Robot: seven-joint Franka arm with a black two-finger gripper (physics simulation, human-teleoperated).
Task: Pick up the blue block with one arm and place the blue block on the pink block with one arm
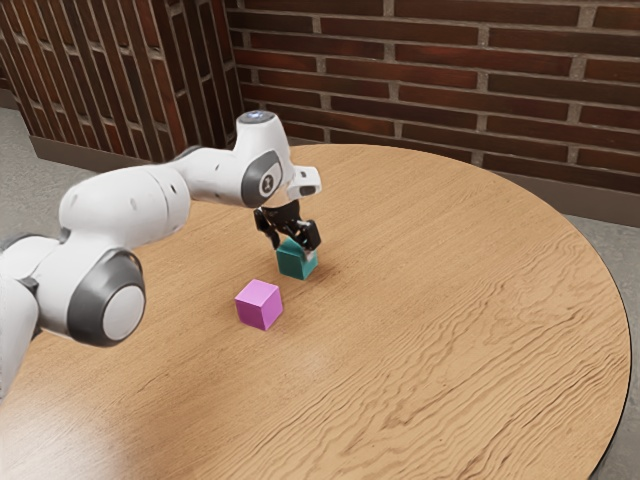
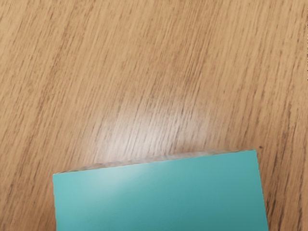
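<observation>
The blue block (image 1: 297, 263), teal in colour, stands on the round wooden table (image 1: 450, 300) a little past its middle. My gripper (image 1: 293, 243) reaches down over it, its black fingers open around its top, so it is not yet shut on the block. The block looks to be at table level or barely above it. In the wrist view the blue block (image 2: 159, 192) lies close under my hand with wood grain beyond it. The pink block (image 1: 259, 304) sits on the table a short way nearer the camera and toward the exterior view's left of the blue one, apart from it.
The table's far edge (image 1: 520, 180) lies close to a brick wall (image 1: 450, 70). Bare wood stretches toward the exterior view's right and front. My white arm (image 1: 130, 215) comes in from the left above the table.
</observation>
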